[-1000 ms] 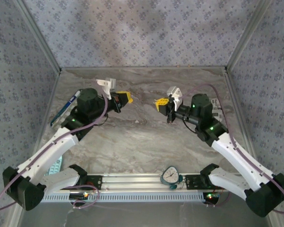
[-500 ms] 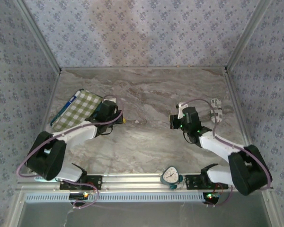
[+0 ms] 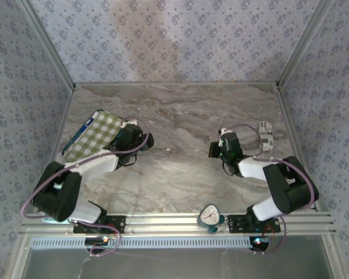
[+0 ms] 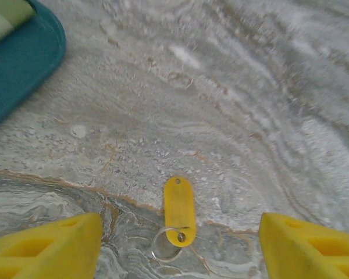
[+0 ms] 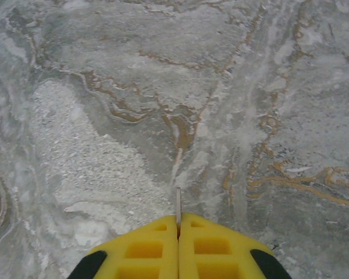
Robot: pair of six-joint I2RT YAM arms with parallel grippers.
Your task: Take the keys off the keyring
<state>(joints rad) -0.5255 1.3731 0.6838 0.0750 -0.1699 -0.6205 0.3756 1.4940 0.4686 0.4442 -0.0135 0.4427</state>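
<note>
A thin silvery keyring (image 4: 167, 245) lies flat on the marble table, threaded through a hole in a yellow oval tag (image 4: 179, 208). My left gripper (image 4: 180, 250) is open low over them, with its yellow fingers (image 4: 46, 247) wide apart on either side and touching neither. In the top view the left gripper (image 3: 146, 142) sits by the checked cloth. My right gripper (image 5: 178, 220) is shut, and the thin silvery shaft of a key (image 5: 178, 210) sticks out between its pads; the rest of the key is hidden. In the top view the right gripper (image 3: 213, 150) is low at centre right.
A green-and-white checked cloth on a teal pad (image 3: 96, 135) lies at the left, and its teal edge (image 4: 17, 64) is close to the left gripper. A blue pen (image 3: 78, 133) lies beside it. A white object (image 3: 265, 135) sits at the right, and a small clock (image 3: 210, 215) on the front rail.
Both arms have come down from a raised pose to just above the table. The left gripper has opened, and the ring and tag lie free. The right gripper stays shut.
</note>
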